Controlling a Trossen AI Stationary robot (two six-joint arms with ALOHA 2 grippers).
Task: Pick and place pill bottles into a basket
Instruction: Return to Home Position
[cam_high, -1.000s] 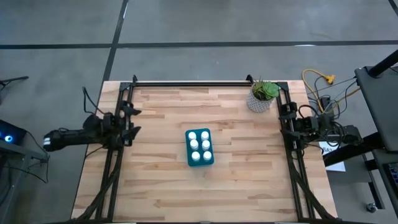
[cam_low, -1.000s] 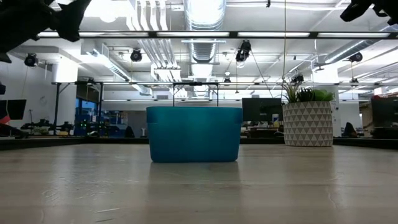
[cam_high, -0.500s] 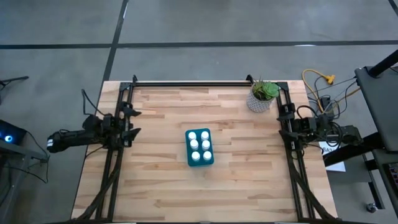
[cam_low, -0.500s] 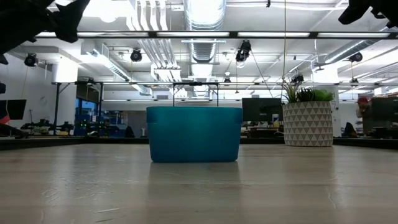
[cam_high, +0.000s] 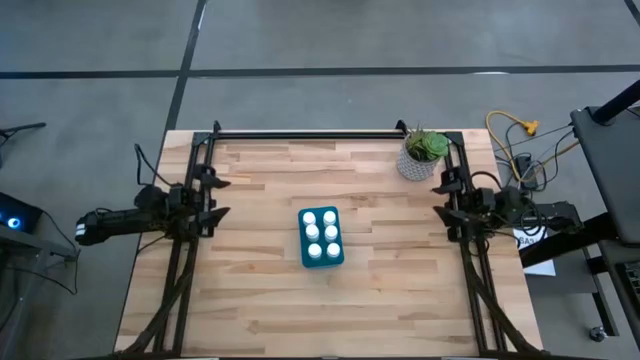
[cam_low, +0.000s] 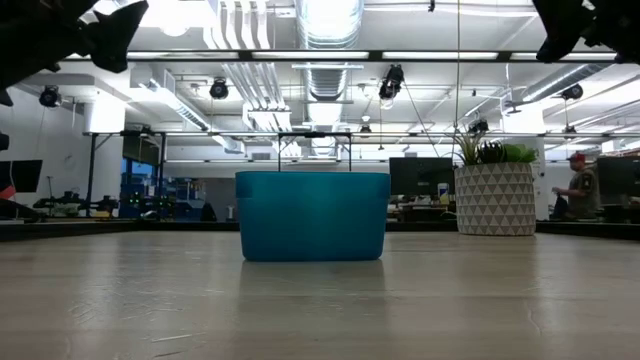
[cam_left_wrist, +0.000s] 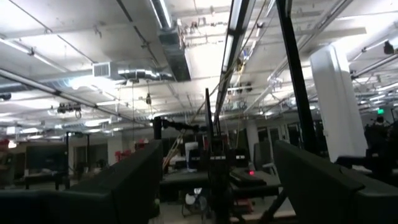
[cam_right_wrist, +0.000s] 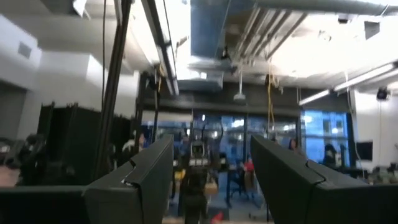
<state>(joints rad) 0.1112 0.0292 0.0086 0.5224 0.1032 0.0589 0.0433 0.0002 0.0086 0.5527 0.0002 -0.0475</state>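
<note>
The teal basket (cam_high: 324, 263) stands on the middle of the wooden table, and in the low view (cam_low: 312, 215) it rests on its flat bottom. Several white pill bottles (cam_high: 320, 235) stand upright inside it in two rows, caps up; in the low view the basket's wall hides them. My left gripper (cam_high: 213, 196) is open and empty, held above the table's left edge, well left of the basket. My right gripper (cam_high: 441, 198) is open and empty above the table's right edge. Both wrist views look tilted upward into the room past open fingers (cam_left_wrist: 214, 193) (cam_right_wrist: 208, 186).
A white patterned pot with a green plant (cam_high: 420, 158) stands at the far right corner, close to my right gripper. Dark metal arm frames (cam_high: 185, 270) (cam_high: 478, 280) run along the left and right edges. A person (cam_low: 578, 190) stands in the room far behind the table.
My right gripper has moved from the table's right edge a little toward the basket, staying open and high. The basket and bottles have not moved.
</note>
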